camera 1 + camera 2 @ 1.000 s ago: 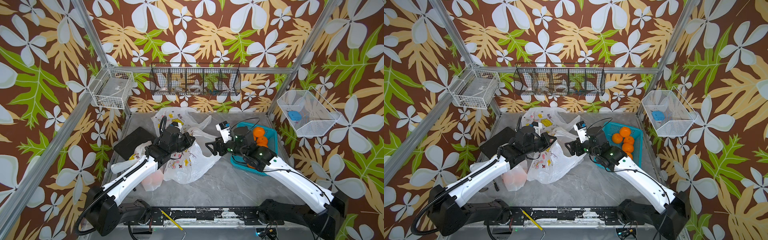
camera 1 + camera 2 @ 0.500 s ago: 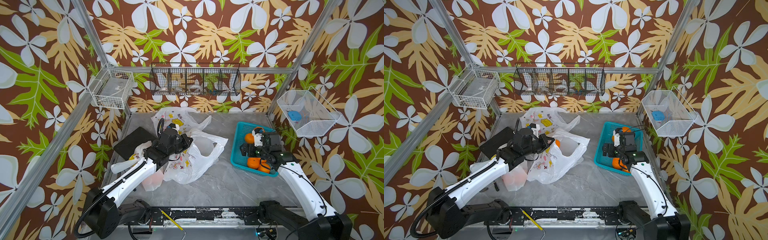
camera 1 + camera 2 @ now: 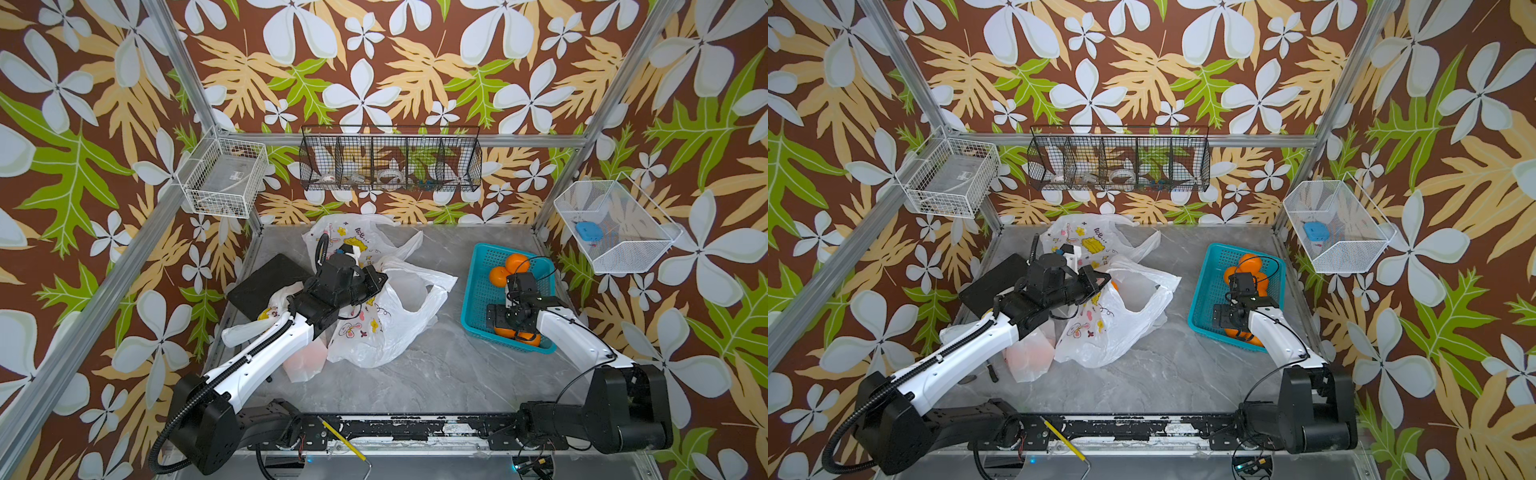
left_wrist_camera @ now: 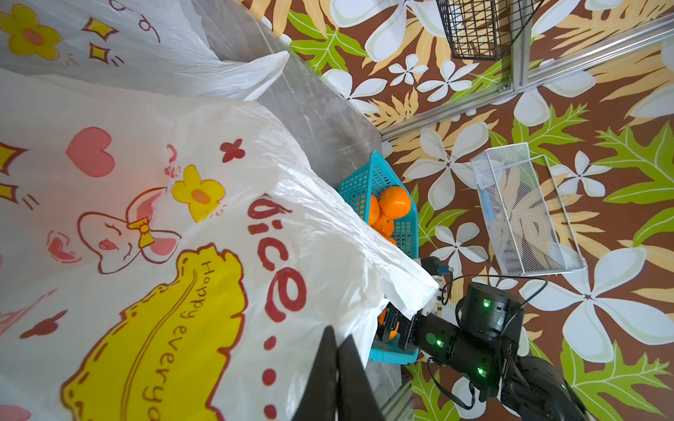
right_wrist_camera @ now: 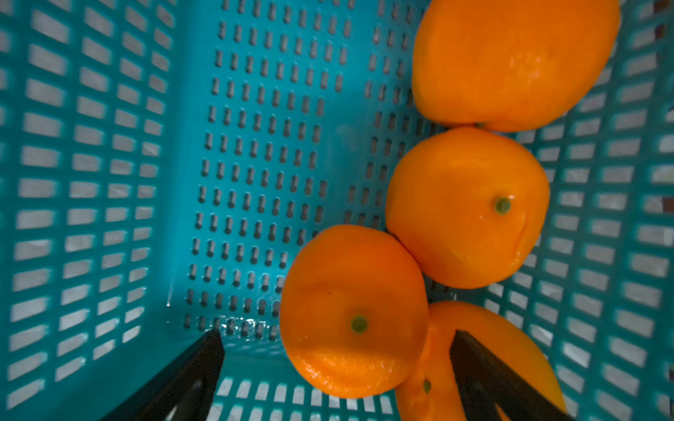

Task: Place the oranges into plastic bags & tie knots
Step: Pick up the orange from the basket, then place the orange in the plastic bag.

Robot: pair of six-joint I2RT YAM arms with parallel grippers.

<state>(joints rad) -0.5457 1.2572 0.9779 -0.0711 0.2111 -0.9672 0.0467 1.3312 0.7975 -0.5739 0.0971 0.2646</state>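
4 oranges (image 5: 467, 207) along basket (image 5: 91, 182) wall | floor (image 5: 262, 164) beside bare | right jaws wide

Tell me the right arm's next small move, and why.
Probably lower the right gripper and close on the nearest orange: its jaws stand open inside the teal basket, with that orange just ahead between them, while the left gripper, shut on the plastic bag, waits.

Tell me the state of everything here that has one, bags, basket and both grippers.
Teal plastic lattice basket: holds several round glossy oranges.
Middle white printed plastic bag: mouth held open.
Pale plastic bag under the left arm: orange shows through; whether tied, unclear.
Far white printed plastic bag: lying slack.
Left gripper: shut on the middle bag's rim.
Right gripper: open, over the basket's oranges.
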